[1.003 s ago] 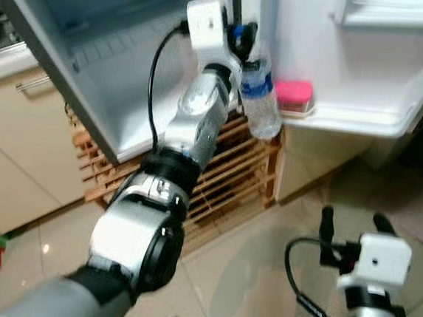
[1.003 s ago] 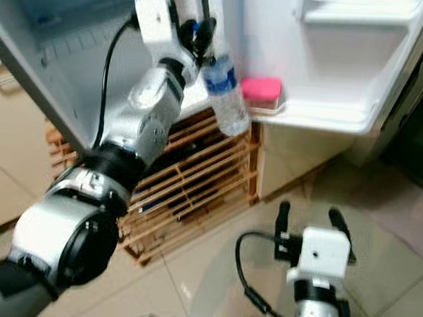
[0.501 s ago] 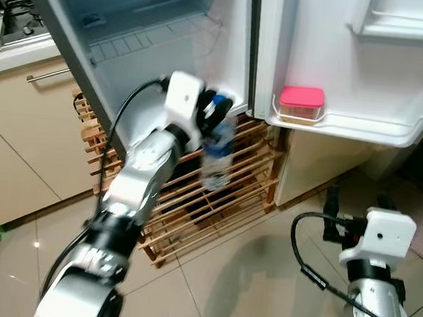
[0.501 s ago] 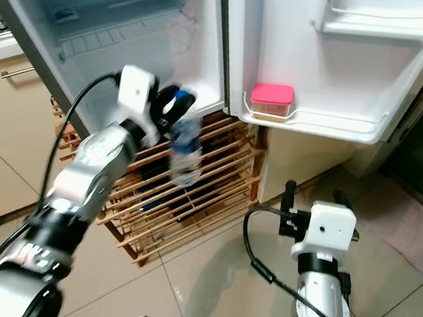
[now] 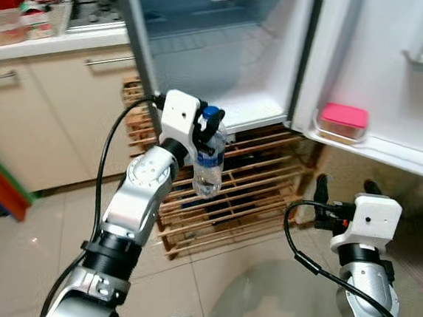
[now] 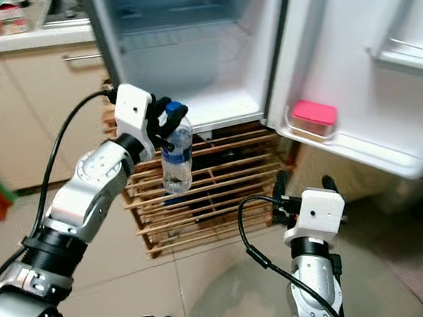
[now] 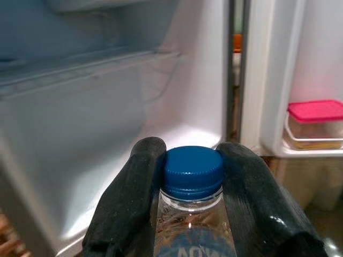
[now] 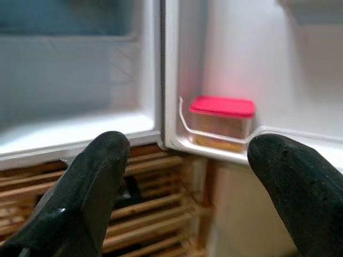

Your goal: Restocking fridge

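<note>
While the fridge (image 5: 226,78) stands open, the left gripper (image 5: 205,132) has pulled back from up near the door shelf (image 5: 390,148) a second ago to lower, short of the fridge floor. The camera has swung too, so part of that shift is the head. My read: the bottle isn't stocked yet, and this looks like a re-aim at the main compartment.

Bottle (image 6: 177,155) hangs below the left fingers (image 7: 131,198), which pinch its neck just under the blue cap (image 7: 192,170), one on each side. Body dangles in front of the wooden rack (image 5: 227,197).

Right gripper (image 6: 303,183) is low, fingers spread, nothing between them; the pink-lidded box (image 8: 222,120) sits ahead between the fingertips, on the door shelf.
</note>
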### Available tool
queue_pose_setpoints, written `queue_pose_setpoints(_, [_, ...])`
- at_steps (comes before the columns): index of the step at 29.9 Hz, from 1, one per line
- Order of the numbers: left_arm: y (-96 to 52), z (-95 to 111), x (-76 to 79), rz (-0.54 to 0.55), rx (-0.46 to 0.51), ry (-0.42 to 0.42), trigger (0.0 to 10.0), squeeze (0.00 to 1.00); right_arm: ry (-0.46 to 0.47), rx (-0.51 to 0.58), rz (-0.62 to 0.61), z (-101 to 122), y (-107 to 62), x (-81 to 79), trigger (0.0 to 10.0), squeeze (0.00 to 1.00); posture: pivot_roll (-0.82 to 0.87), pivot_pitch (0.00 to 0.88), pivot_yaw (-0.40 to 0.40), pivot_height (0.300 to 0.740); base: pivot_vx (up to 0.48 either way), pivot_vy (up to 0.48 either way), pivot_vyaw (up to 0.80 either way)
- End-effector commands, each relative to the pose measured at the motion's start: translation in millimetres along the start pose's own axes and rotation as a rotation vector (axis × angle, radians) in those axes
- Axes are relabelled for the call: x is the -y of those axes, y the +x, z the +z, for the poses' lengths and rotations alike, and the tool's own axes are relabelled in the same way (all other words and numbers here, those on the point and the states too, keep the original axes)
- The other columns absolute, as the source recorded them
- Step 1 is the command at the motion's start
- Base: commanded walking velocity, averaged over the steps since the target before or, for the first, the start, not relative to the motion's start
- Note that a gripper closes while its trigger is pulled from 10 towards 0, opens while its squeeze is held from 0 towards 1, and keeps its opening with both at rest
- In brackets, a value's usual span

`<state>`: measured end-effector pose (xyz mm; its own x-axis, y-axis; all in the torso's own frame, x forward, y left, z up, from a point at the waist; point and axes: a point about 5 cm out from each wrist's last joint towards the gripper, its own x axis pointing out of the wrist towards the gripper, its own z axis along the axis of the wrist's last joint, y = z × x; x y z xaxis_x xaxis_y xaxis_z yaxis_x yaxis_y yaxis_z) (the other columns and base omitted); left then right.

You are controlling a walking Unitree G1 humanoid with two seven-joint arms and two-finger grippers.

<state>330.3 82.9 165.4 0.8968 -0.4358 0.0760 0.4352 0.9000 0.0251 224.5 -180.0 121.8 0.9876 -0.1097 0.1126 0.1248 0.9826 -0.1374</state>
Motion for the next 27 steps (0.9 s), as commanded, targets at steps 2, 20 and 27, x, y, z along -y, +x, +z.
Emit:
queue_pose_setpoints(2, [3.7, 11, 4.3, -0.016, 0.038, 0.015, 10.0, 0.00, -0.005, 0.006, -0.006, 0, 0.1, 1.5, 10.0, 0.00, -0.26, 0.000, 0.117, 0.740, 0.000, -0.461, 0.00])
queue_pose_setpoints(20, [18.0, 15, 3.3, -0.048, 0.054, 0.016, 10.0, 0.00, -0.028, 0.001, 0.006, -1, -6.0, -1.2, 10.0, 0.00, -0.29, 0.000, 0.126, 0.740, 0.015, -0.428, -0.46])
queue_pose_setpoints(27, [17.6, 17, 7.3, -0.078, 0.058, -0.020, 10.0, 0.00, -0.022, 0.009, 0.011, 1, -7.1, -1.6, 10.0, 0.00, -0.29, 0.000, 0.122, 0.740, 0.171, -0.211, -0.39])
